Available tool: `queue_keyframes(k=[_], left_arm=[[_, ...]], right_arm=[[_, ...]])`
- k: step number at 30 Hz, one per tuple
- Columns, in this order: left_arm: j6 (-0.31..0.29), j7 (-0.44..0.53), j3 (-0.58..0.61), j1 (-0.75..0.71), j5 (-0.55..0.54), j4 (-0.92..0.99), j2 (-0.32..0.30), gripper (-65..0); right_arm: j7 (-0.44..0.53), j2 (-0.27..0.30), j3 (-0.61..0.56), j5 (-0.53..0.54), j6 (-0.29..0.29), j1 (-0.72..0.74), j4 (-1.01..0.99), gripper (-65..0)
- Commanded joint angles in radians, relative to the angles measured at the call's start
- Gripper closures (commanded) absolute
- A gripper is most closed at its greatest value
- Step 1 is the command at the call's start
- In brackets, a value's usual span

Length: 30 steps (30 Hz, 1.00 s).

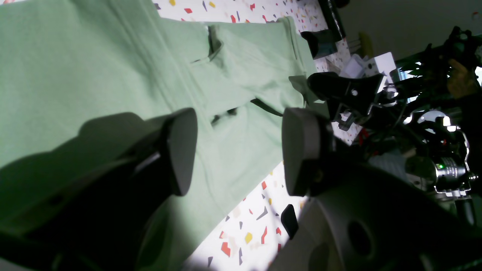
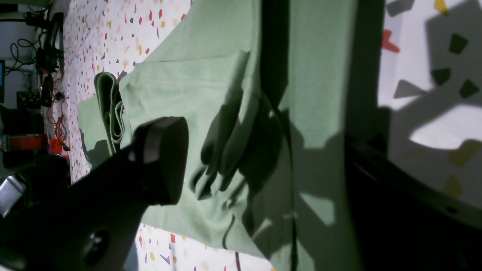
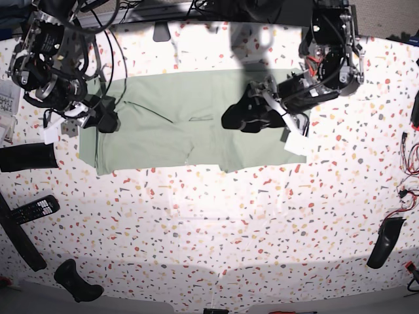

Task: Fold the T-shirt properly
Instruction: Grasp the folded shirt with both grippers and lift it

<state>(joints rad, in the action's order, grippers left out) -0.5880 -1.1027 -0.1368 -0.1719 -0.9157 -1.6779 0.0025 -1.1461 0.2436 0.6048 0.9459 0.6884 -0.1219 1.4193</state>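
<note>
With the T-shirt (image 3: pixel 190 127) apparently folded into a band, both tools, left (image 3: pixel 237 118) and right (image 3: pixel 108 122), hang released, and the next move calls for gripping its ends.

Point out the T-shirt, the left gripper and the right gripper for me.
T-shirt (image 3: pixel 170 140): base view, flat middle of the cloth.
left gripper (image 1: pixel 239 150): left wrist view, gap between its open fingertips.
right gripper (image 3: pixel 105 121): base view, its dark tip at the shirt's edge.
</note>
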Motion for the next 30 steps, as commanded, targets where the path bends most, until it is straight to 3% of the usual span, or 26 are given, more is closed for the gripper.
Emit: queue_keyframes(k=[1,7,9,13,15,17,21,23,26,30], left_arm=[[-0.012,0.012,0.001,0.009,-0.027,-0.019,0.002,-33.1],[-0.018,0.013,0.001,0.009,0.008,-0.019,0.002,-33.1],[-0.059,0.036,0.001,0.012,0.135,-0.019,0.002,-33.1],[-0.06,0.084,0.001,0.011,0.348,-0.019,-0.017,-33.1],[-0.06,0.108,0.001,0.011,0.377,-0.019,-0.032,-33.1],[-0.059,0.153,0.001,0.011,0.443,-0.019,-0.04,-33.1],[0.032,0.2,0.001,0.011,0.586,-0.019,-0.04,-33.1],[0.039,0.223,0.001,0.011,0.613,-0.019,-0.04,-33.1],[0.039,0.259,0.001,0.012,0.628,-0.019,-0.039,-33.1],[0.039,0.226,0.061,0.011,0.628,-0.019,-0.039,-33.1]], right_arm=[[0.014,0.012,-0.005,0.023,0.01,0.011,0.013,-45.3],[0.015,-0.003,-0.128,0.023,0.01,0.011,0.013,-45.3],[0.029,-0.002,-0.18,0.022,0.01,0.011,0.013,-45.3],[0.086,-0.002,-0.257,-0.042,0.01,0.011,0.013,-45.2],[0.112,-0.002,-0.282,-0.087,0.01,0.011,0.013,-39.5],[0.128,-0.003,-0.293,-0.102,0.01,0.011,0.014,-29.2],[0.143,-0.002,-0.293,-0.102,0.01,0.017,0.014,-12.0],[0.143,-0.002,-0.293,-0.101,0.01,0.025,0.014,-1.0],[0.144,-0.002,-0.293,-0.101,0.01,0.048,0.014,0.0],[0.139,-0.002,-0.293,-0.102,0.01,0.102,0.014,0.0]])
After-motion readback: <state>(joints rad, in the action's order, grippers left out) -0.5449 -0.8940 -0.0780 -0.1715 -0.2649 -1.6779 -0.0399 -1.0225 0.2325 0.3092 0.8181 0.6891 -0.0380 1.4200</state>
